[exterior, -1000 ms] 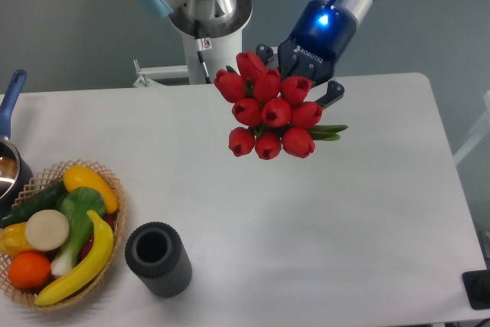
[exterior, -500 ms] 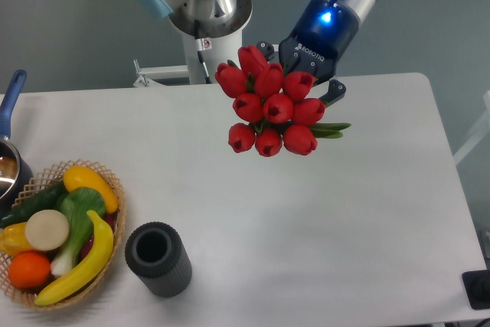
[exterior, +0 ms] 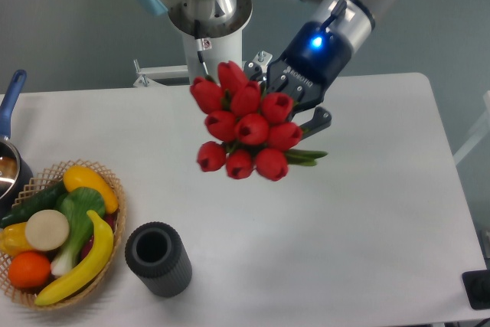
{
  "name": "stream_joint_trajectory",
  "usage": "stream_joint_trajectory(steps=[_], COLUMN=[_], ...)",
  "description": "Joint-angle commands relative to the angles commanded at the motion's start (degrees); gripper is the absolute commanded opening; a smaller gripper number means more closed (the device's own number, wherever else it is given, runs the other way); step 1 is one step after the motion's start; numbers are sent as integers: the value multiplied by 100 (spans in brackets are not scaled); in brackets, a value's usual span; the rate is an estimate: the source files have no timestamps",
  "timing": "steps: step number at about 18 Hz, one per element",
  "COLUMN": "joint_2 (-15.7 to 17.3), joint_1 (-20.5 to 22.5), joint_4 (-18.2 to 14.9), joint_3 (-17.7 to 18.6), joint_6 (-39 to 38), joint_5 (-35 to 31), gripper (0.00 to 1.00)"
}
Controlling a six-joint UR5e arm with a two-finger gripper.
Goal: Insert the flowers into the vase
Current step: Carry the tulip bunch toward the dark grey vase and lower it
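The flowers (exterior: 243, 124), a tight bunch of red tulip buds with green stems poking out to the right, hang in the air above the table's middle. My gripper (exterior: 295, 116) is shut on their stems from behind, its fingers mostly hidden by the buds. The vase (exterior: 158, 258), a dark grey ribbed cylinder, stands upright with its mouth open near the table's front left, well below and left of the bunch.
A wicker basket (exterior: 112, 189) of fruit and vegetables sits at the left edge, just beside the vase. A blue-handled pot (exterior: 9, 116) pokes in at the far left. The arm's base (exterior: 207, 13) stands behind the table's back edge.
The bunch and my gripper have moved left and slightly toward the front, closer to the vase. The vase and basket have not moved.
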State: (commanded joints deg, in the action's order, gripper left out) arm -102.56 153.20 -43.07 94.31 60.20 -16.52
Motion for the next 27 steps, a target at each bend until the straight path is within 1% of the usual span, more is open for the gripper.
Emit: stream_joint_trajectory(steps=[2,6,7,11,16,18,21,23,27], joint_2=[-79,-386,-448,-493,-554,-642,-747,-861,-958], joint_1=[-210,-615,-703,-748,-791,-870,-976,-1090,-1222], joint_4=[70,79,71,71,71,71,71,71,71], joint_3=[-70,-491,-536,-606,-729,-808,-835,-966,-1046], joint_6=[140,168,167,133,115,97,97,88,80], joint_5=[9,44,114,290,290,290,290,290,290], gripper=[34,33,33,33,33,33,33,33,33])
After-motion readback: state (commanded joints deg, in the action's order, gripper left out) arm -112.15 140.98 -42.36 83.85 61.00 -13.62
